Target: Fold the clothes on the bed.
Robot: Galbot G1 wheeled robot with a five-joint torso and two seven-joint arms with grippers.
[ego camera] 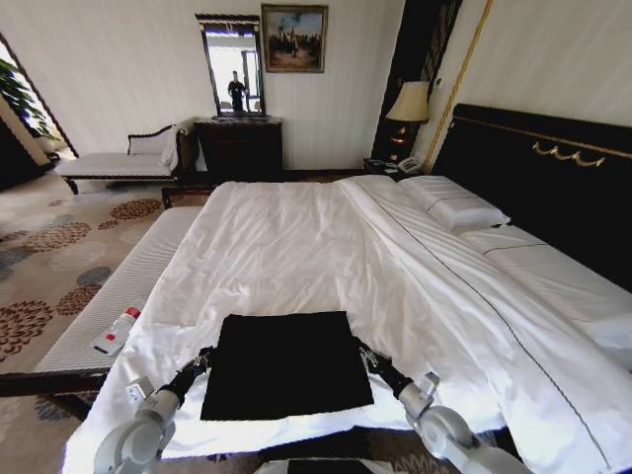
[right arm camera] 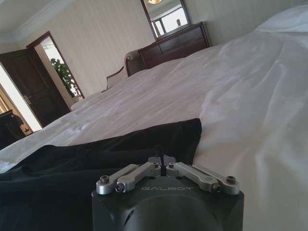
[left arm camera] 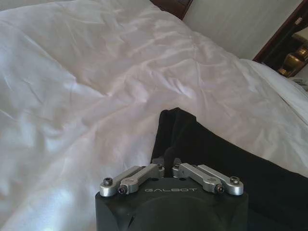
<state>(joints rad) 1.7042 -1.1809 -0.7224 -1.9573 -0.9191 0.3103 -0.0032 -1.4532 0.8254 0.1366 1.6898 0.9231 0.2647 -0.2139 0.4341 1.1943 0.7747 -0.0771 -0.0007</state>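
Observation:
The clothes (ego camera: 286,365), a black T-shirt lying flat as a rough rectangle, rest near the front edge of the bed (ego camera: 296,237) on its white duvet. My left gripper (ego camera: 205,356) sits at the shirt's left edge, and my right gripper (ego camera: 364,355) at its right edge. In the left wrist view the left gripper (left arm camera: 165,168) is shut, its tips pinched on the dark fabric (left arm camera: 216,154). The right wrist view shows the right gripper (right arm camera: 162,166) shut the same way on the cloth's (right arm camera: 96,154) edge, low over the sheet (right arm camera: 250,96).
A narrow white ribbed bench (ego camera: 133,281) runs along the bed's left side with a small red-and-white bottle (ego camera: 117,331) on it. Pillows (ego camera: 464,209) and a dark headboard (ego camera: 553,173) are at the right. A chaise (ego camera: 114,163) and dresser (ego camera: 240,148) stand beyond.

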